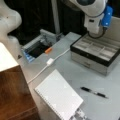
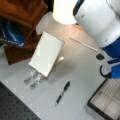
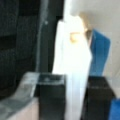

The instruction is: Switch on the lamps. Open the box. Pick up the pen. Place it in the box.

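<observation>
The box (image 1: 96, 53) stands open at a front view's right, its pale compartments showing, and its corner shows too (image 2: 107, 101). In the wrist view my gripper (image 3: 72, 83) has its black fingers (image 3: 51, 97) on either side of a pale upright slab, the box's raised lid (image 3: 72, 62). The arm's wrist (image 1: 96, 23) hangs over the box's back edge. The black pen (image 1: 93, 92) lies on the table in front of the box, also seen apart from it (image 2: 62, 93). A cream lamp shade (image 1: 6, 58) shows at the left, and looks bright white (image 2: 63, 11).
A white notebook (image 1: 58, 97) lies left of the pen. A white cord with a switch block (image 1: 50, 61) runs across the table. A small orange item (image 1: 48, 50) lies beside a grey tray with a blue edge (image 1: 28, 56). A wooden cabinet (image 1: 15, 97) stands at the left.
</observation>
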Robot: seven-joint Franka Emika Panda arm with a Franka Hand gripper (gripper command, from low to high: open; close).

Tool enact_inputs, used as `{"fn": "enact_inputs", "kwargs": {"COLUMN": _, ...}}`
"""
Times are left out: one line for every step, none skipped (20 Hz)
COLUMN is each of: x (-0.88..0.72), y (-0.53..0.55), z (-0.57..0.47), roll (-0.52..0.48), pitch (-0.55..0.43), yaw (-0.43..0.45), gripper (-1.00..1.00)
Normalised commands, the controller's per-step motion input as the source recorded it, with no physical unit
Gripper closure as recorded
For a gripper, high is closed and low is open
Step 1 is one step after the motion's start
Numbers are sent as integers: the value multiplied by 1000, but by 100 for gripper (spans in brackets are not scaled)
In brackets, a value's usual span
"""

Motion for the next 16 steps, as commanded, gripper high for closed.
{"fn": "enact_inputs", "kwargs": {"x": -22, "y": 192, "z": -269, "roll": 80, "pitch": 78, "yaw": -39, "gripper": 100}}
{"fn": "enact_inputs", "kwargs": {"x": -27, "y": 193, "z": -265, "roll": 85, "pitch": 77, "yaw": -35, "gripper": 100}}
{"fn": "enact_inputs", "kwargs": {"x": -34, "y": 203, "z": -254, "roll": 84, "pitch": 79, "yaw": -29, "gripper": 100}}
{"fn": "enact_inputs", "kwargs": {"x": -37, "y": 190, "z": -251, "roll": 78, "pitch": 82, "yaw": -25, "gripper": 100}}
{"fn": "enact_inputs", "kwargs": {"x": -40, "y": 168, "z": -250, "roll": 80, "pitch": 83, "yaw": -19, "gripper": 100}}
{"fn": "enact_inputs", "kwargs": {"x": -47, "y": 178, "z": -243, "roll": 74, "pitch": 86, "yaw": -15, "gripper": 100}}
{"fn": "enact_inputs", "kwargs": {"x": -47, "y": 148, "z": -243, "roll": 69, "pitch": 90, "yaw": -12, "gripper": 100}}
{"fn": "enact_inputs", "kwargs": {"x": -48, "y": 147, "z": -242, "roll": 63, "pitch": 93, "yaw": -11, "gripper": 100}}
{"fn": "enact_inputs", "kwargs": {"x": -46, "y": 144, "z": -245, "roll": 59, "pitch": 95, "yaw": -11, "gripper": 100}}
{"fn": "enact_inputs", "kwargs": {"x": -48, "y": 144, "z": -252, "roll": 54, "pitch": 96, "yaw": -11, "gripper": 100}}
{"fn": "enact_inputs", "kwargs": {"x": -52, "y": 149, "z": -259, "roll": 50, "pitch": 96, "yaw": -10, "gripper": 100}}
{"fn": "enact_inputs", "kwargs": {"x": -53, "y": 158, "z": -264, "roll": 52, "pitch": 97, "yaw": -8, "gripper": -100}}
{"fn": "enact_inputs", "kwargs": {"x": -55, "y": 175, "z": -270, "roll": 59, "pitch": 100, "yaw": -6, "gripper": -100}}
{"fn": "enact_inputs", "kwargs": {"x": -58, "y": 193, "z": -273, "roll": 38, "pitch": 106, "yaw": -6, "gripper": -100}}
{"fn": "enact_inputs", "kwargs": {"x": -57, "y": 190, "z": -276, "roll": 30, "pitch": 109, "yaw": -6, "gripper": -100}}
{"fn": "enact_inputs", "kwargs": {"x": -57, "y": 192, "z": -284, "roll": 36, "pitch": 96, "yaw": -13, "gripper": -100}}
